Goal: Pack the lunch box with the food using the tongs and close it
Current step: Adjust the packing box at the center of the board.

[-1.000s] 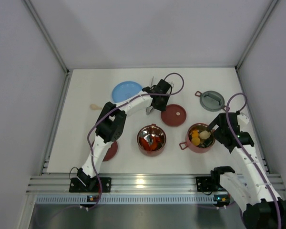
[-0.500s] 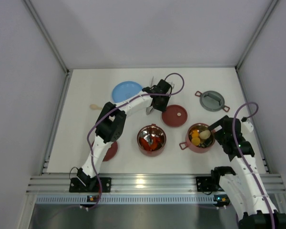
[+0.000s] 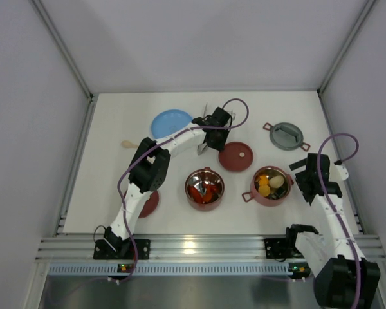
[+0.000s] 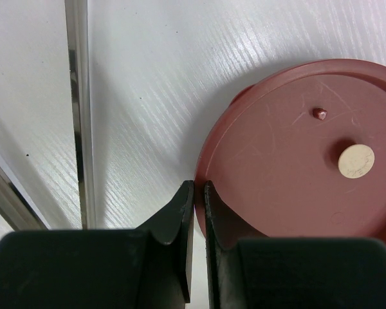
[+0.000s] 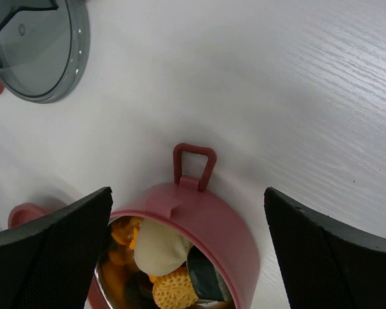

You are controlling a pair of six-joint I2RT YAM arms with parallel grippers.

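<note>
**Right arm backs off the bowl**

Our right arm (image 3: pixel 326 201) has drawn back rightward. The right gripper (image 5: pixel 188 209) hangs released over the right bowl (image 5: pixel 230 233) and its handle, food (image 5: pixel 157 247) inside. The left gripper (image 4: pixel 198 193) sits clenched at the maroon lid (image 4: pixel 289 187) edge, tongs (image 4: pixel 78 109) just to its left.

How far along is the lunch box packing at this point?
Done: food pieces sit in the middle bowl and the right bowl. In hand: the left tool is shut at a maroon lid's edge, the tongs beside it, not gripped; the right tool hangs open by the right bowl. Left: that lid, the other maroon lid and the grey top lid lie off the bowls; bowls stand unstacked.
</note>
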